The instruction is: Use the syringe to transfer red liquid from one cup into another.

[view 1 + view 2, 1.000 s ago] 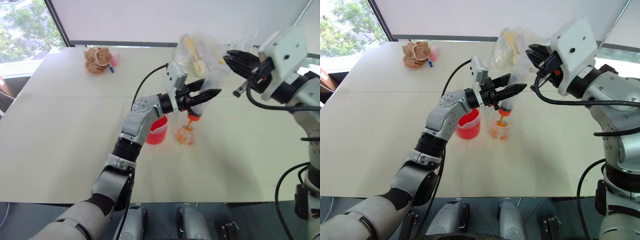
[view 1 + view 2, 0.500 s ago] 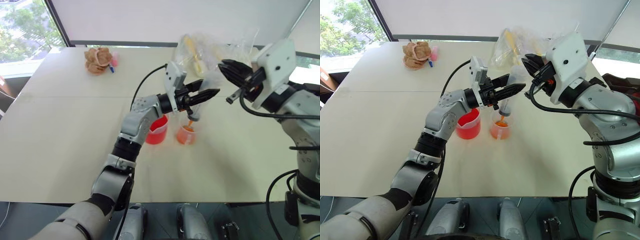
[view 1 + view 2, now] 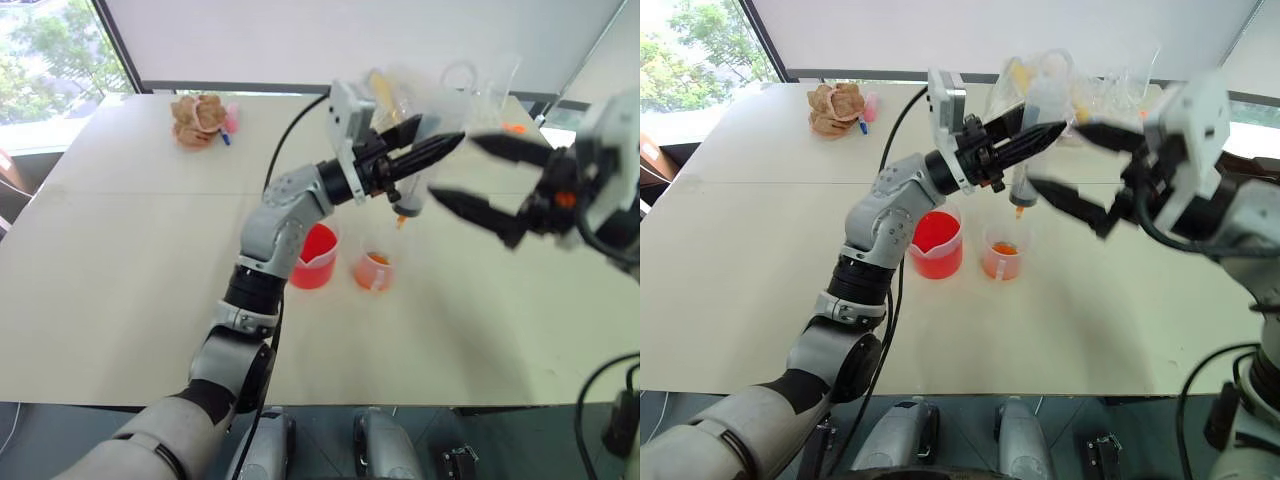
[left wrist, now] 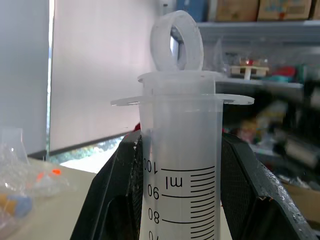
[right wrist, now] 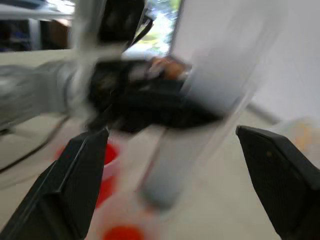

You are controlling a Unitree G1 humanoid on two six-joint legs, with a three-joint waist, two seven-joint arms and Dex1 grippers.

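Now the left gripper [image 3: 425,158] clamps the syringe [image 3: 408,200] just above the small cup [image 3: 373,270] holding red liquid, the right gripper [image 3: 478,180] gapes beside it, so setting the syringe down on the table probably follows.

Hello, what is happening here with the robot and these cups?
The left gripper is shut on a large clear syringe and holds it in the air above the small cup, which has some red liquid in it. The spouted beaker beside it holds more. The right gripper is open, off to the side of the syringe, holding nothing. Both cups stand on the table.
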